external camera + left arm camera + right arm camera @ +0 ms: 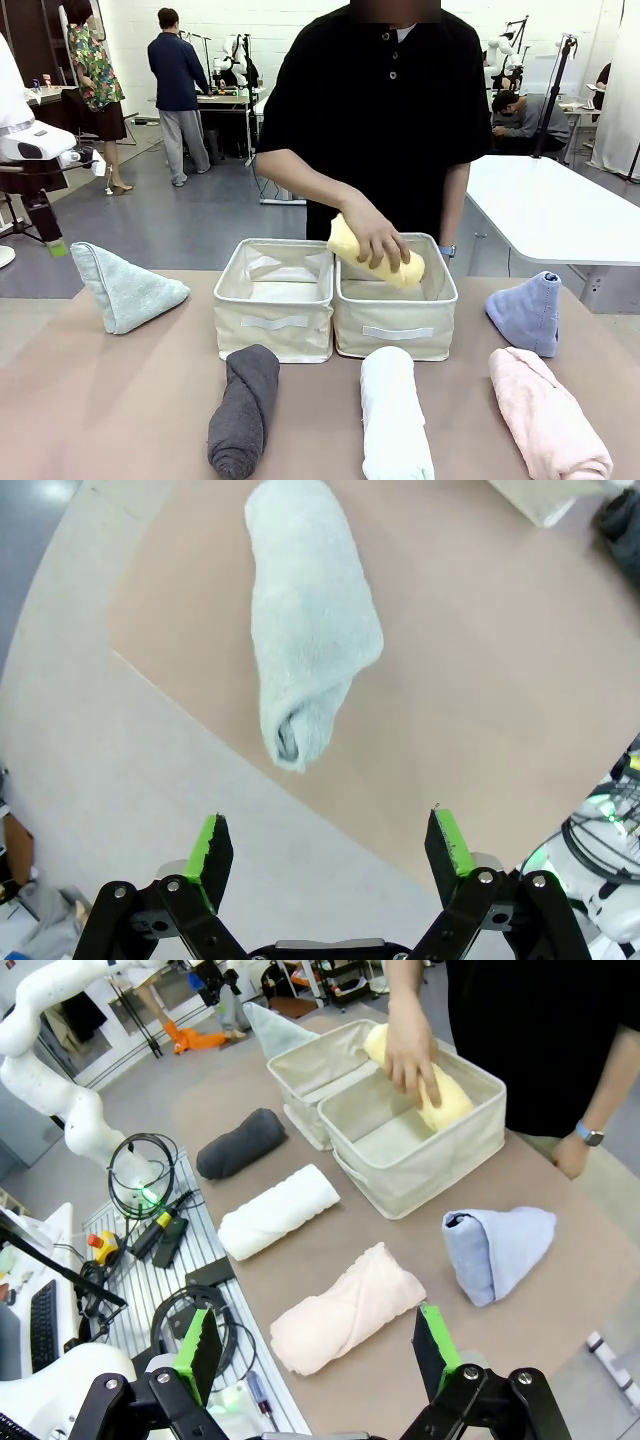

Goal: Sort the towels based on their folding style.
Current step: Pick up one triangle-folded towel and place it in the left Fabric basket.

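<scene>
My left claw (328, 825) hangs with its fingers spread apart, and the mint towel (310, 620) lies on the surface straight ahead, one end toward me. My right claw (316, 1318) is apart too, with the pink towel (350, 1305) just beyond its tips. Farther off, the person's hand (410, 1045) holds the yellow towel (445, 1105) at a bin (420, 1160). I'd straddle the mint towel across its thick middle, squeeze gently so the fold holds, and keep clear of that hand.
</scene>
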`<state>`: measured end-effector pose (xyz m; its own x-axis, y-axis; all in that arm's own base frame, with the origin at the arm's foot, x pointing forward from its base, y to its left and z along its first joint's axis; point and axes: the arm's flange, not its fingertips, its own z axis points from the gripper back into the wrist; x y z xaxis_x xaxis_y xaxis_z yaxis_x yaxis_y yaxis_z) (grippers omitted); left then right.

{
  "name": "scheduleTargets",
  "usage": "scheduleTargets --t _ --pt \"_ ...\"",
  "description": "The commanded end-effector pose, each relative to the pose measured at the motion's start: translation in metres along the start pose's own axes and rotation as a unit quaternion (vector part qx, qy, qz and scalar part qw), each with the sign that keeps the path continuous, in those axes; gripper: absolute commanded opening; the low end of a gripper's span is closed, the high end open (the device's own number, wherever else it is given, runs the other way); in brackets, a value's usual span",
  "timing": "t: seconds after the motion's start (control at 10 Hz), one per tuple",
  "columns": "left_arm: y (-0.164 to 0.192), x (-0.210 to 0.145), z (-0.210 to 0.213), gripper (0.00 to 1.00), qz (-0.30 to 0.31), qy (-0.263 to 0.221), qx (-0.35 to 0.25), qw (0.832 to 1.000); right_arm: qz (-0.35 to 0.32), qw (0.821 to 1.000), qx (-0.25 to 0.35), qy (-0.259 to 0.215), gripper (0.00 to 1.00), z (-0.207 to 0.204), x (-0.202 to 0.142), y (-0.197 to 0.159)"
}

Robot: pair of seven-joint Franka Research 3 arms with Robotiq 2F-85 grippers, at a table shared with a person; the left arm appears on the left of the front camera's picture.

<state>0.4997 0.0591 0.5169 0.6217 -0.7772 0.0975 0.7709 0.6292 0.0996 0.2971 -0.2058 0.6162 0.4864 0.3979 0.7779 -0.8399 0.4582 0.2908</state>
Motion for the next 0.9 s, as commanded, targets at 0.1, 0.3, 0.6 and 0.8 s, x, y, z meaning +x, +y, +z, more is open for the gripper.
scheduleTargets --t 0.1,0.3,0.6,0.8 --pt "0.002 0.013 -0.010 1.00 -0.008 -0.053 -0.028 0.998 0.009 1.000 0.007 -0.013 1.00 0.000 0.001 0.000" --pt "0.000 0.007 -0.004 1.00 0.003 -0.017 -0.002 1.000 0.009 1.000 0.007 -0.013 1.00 0.000 0.001 0.000" --pt "0.000 0.007 -0.004 1.00 0.003 -0.017 -0.002 1.000 0.009 1.000 0.007 -0.013 1.00 0.000 0.001 0.000" --pt "0.009 0.015 -0.021 1.00 -0.001 -0.009 -0.004 1.000 0.009 1.000 0.007 -0.013 1.00 0.000 0.001 0.000"
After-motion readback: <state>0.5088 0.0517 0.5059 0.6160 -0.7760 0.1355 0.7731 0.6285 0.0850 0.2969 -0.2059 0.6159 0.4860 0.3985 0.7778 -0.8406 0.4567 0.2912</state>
